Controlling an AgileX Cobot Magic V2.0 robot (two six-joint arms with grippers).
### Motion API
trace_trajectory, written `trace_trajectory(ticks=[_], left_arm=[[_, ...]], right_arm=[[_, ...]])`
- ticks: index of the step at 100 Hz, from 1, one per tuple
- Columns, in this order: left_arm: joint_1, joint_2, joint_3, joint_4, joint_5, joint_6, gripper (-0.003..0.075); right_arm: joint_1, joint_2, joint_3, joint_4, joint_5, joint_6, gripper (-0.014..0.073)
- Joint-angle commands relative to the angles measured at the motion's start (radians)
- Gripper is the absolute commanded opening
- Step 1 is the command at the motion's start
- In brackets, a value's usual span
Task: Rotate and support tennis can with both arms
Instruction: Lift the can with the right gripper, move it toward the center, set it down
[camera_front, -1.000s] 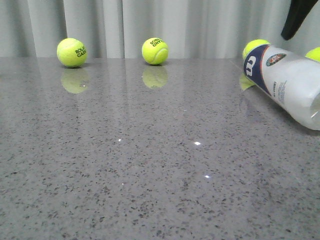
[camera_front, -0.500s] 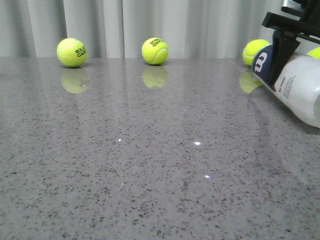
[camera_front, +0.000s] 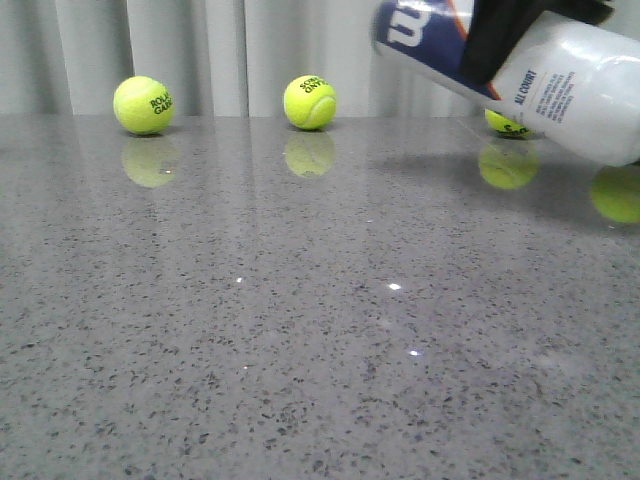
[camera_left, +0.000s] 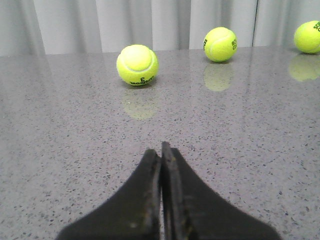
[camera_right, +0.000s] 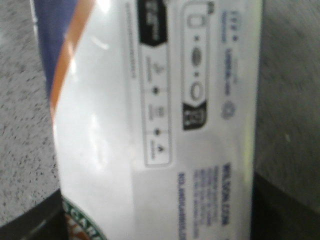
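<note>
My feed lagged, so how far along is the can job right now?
Done: the right gripper has the can clamped and off the table, tilted, navy end up. In hand: the turn toward lying flat. Left: the left gripper is shut, low over the table, nowhere near the can, so two-arm support hasn't begun.

A grey speckled stone worktop (camera_front: 300, 330) fills the front view, polished enough to give soft mirror images of whatever rests on it. 3 small bright glints of overhead light sit near its middle. Behind its far edge hangs a pale grey-white curtain (camera_front: 220, 50) in vertical folds, closing off the whole background. The light is even and soft.
</note>
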Motion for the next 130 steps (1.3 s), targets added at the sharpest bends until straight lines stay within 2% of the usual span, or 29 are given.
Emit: trace_trajectory(ticks=[1,11,23,39,66,71,78,90,96,104,130], left_arm=[[0.001,-0.036,0.044,-0.009,-0.08,-0.002,-0.0018],[0.001,-0.036,0.044,-0.009,-0.08,-0.002,-0.0018],[0.001,-0.036,0.044,-0.009,-0.08,-0.002,-0.0018],[0.001,-0.036,0.044,-0.009,-0.08,-0.002,-0.0018],[0.001,-0.036,0.044,-0.009,-0.08,-0.002,-0.0018],[0.001,-0.036,0.044,-0.009,-0.08,-0.002,-0.0018],[0.001,-0.036,0.044,-0.009,-0.08,-0.002,-0.0018],[0.001,-0.036,0.044,-0.009,-0.08,-0.002,-0.0018],[0.001,-0.036,0.044,-0.009,-0.08,-0.002,-0.0018],[0.001,-0.036,0.044,-0.009,-0.08,-0.002,-0.0018],[0.001,-0.036,0.044,-0.009,-0.08,-0.002,-0.0018]], right_arm=[[0.062,-0.044,-0.04,0.023,-0.016,-0.278,0.0213],[0.121,-0.034,-0.04,0.022,-0.014,-0.471,0.0213],[0.168,-0.004,-0.038,0.022,-0.03,-0.59,0.0213],[0.2,0.045,-0.038,0.022,-0.081,-0.609,0.0216],[0.209,0.087,-0.038,0.022,-0.083,-0.609,0.0221],[0.209,0.087,-0.038,0.021,-0.085,-0.609,0.025],[0.209,0.087,-0.038,0.021,-0.085,-0.609,0.0336],[0.209,0.087,-0.038,0.021,-0.082,-0.609,0.0575],[0.209,0.087,-0.038,0.021,-0.08,-0.609,0.0667],[0.209,0.087,-0.038,0.021,-0.073,-0.609,0.064],[0.209,0.086,-0.038,0.021,-0.07,-0.609,0.0643]])
